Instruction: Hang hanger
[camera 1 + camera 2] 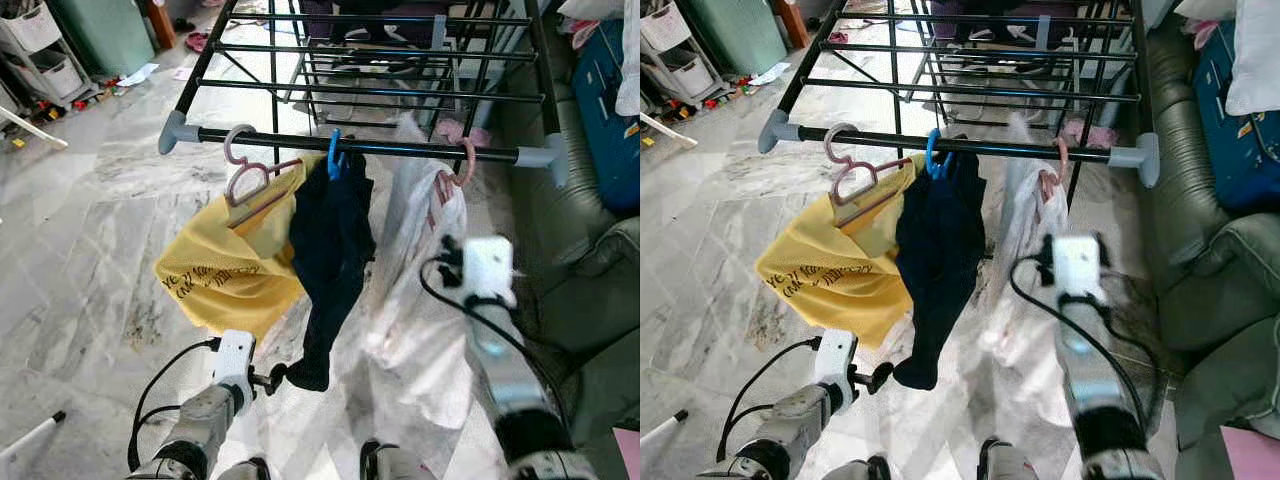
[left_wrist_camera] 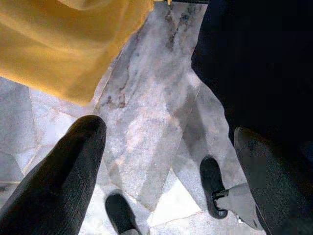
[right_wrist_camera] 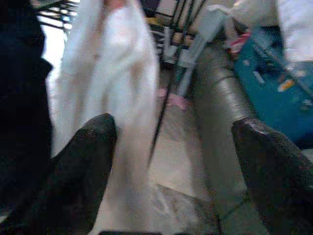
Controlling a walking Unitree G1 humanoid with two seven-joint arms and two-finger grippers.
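A black drying rack's front bar [image 1: 400, 148] carries three hangers. A pink hanger [image 1: 245, 170] holds a yellow garment [image 1: 225, 265]. Beside it a blue hanger [image 1: 334, 155] holds a dark navy garment [image 1: 330, 250]. Toward the bar's right end a pink hanger [image 1: 467, 160] holds a white garment [image 1: 420, 300]. My right gripper [image 3: 176, 127] is raised beside the white garment and open, holding nothing. Low down, my left gripper [image 2: 168, 134] is open between the hems of the yellow and navy garments.
A grey-green sofa [image 1: 590, 260] stands close on the right, with a blue suitcase [image 1: 610, 90] behind it. White storage drawers [image 1: 45, 50] sit at the far left. The marble floor [image 1: 90, 230] stretches to the left of the rack. My feet [image 2: 212, 186] stand under the clothes.
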